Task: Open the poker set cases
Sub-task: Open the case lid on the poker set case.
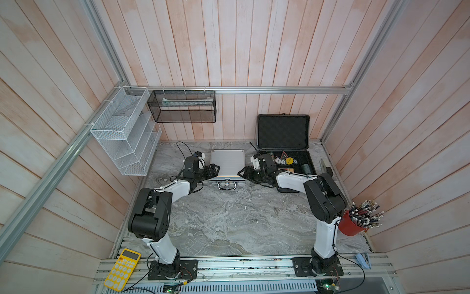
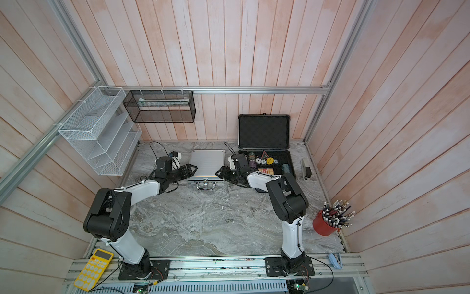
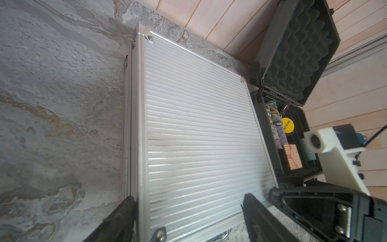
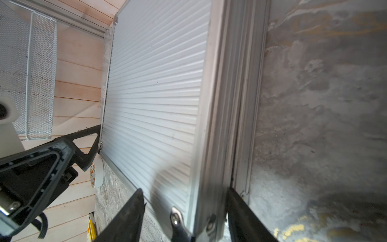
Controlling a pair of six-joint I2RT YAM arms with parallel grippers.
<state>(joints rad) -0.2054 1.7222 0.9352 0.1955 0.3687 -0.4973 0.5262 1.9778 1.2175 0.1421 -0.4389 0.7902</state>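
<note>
The silver ribbed case (image 1: 227, 163) (image 2: 207, 163) lies flat at mid-table with its lid down and its handle (image 1: 227, 185) facing the front. My left gripper (image 1: 216, 170) (image 3: 188, 198) is open at the case's front left corner, one finger beside the side wall and one over the lid (image 3: 199, 136). My right gripper (image 1: 241, 171) (image 4: 185, 190) is open at the front right corner, and that corner (image 4: 201, 220) sits between its fingers. The dark case (image 1: 283, 132) (image 2: 264, 132) stands open at the back right, lid against the wall, with chips inside.
A white mesh rack (image 1: 124, 132) and a black mesh basket (image 1: 183, 107) hang on the back left walls. At the right front are a red cup of pencils (image 1: 353, 221) and a blue stapler (image 1: 363, 259). A yellow calculator (image 1: 122, 269) lies on the front rail.
</note>
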